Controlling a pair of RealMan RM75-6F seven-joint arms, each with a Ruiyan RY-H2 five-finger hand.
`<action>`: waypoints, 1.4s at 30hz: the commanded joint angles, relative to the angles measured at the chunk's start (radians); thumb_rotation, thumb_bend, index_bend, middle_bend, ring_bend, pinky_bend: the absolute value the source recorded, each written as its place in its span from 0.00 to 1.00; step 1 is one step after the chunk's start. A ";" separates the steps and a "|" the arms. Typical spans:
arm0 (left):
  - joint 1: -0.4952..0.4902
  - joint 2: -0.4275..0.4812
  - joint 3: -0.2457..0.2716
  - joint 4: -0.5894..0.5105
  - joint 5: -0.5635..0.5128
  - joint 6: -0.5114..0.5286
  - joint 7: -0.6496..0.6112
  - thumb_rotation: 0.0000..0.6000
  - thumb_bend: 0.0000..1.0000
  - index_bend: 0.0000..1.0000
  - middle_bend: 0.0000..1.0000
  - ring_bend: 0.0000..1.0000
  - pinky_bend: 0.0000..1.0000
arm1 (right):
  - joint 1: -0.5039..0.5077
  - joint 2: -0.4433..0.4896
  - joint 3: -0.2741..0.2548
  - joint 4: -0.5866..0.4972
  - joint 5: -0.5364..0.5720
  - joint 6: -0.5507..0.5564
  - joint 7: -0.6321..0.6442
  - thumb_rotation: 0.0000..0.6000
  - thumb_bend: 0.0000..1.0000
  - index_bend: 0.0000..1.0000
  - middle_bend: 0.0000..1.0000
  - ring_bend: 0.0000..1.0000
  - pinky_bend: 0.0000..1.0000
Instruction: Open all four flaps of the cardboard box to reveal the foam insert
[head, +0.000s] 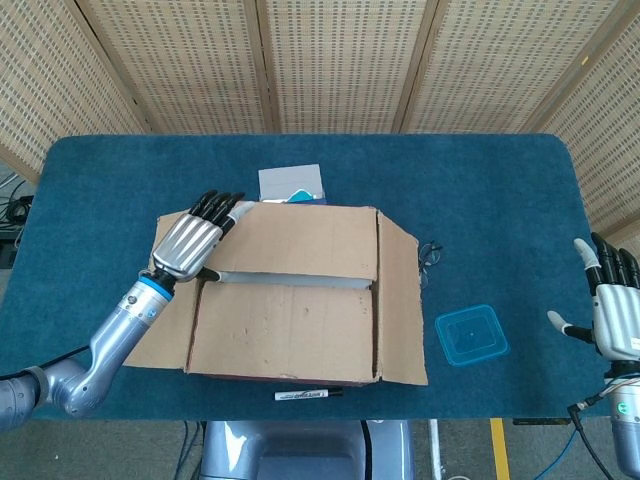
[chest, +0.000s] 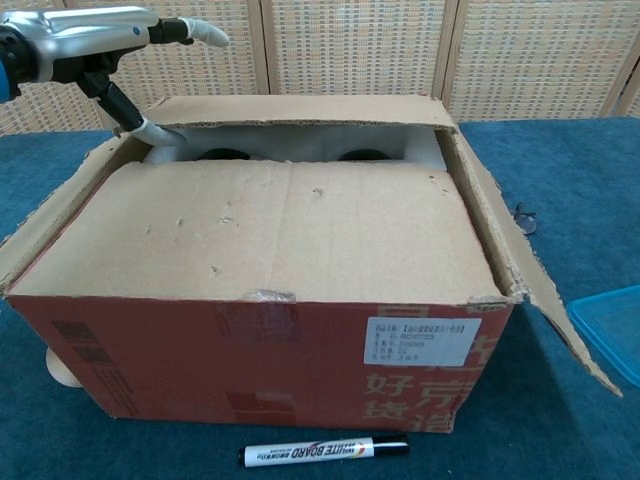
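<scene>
Left hand (head: 188, 245): thumb under, fingers over my pinch on the rear flap (head: 300, 245), raised off the cardboard box (chest: 270, 300) mid-table; white foam insert (chest: 300, 145) shows. Right hand (head: 617, 320): fingers spread, empty, table's edge.

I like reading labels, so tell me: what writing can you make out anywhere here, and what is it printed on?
"WHITE BOARD" on the marker; its smaller print is too blurred.
Large Chinese characters "好", "京", "货" on the cardboard box.
White label on the box front: lines too small to read.
</scene>
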 joint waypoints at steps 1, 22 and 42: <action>0.011 0.004 -0.015 0.003 0.030 0.028 -0.036 0.88 0.25 0.00 0.00 0.00 0.00 | 0.000 -0.002 0.000 0.000 0.001 -0.001 0.000 1.00 0.18 0.00 0.00 0.00 0.00; -0.073 -0.039 -0.164 0.260 0.022 0.070 -0.057 0.88 0.25 0.00 0.00 0.00 0.00 | 0.007 -0.004 0.000 -0.010 -0.003 -0.014 -0.009 1.00 0.18 0.00 0.00 0.00 0.00; -0.227 -0.217 -0.174 0.591 -0.125 -0.102 0.069 0.88 0.21 0.00 0.00 0.00 0.00 | -0.005 0.008 -0.005 -0.020 0.002 -0.009 -0.011 1.00 0.18 0.00 0.00 0.00 0.00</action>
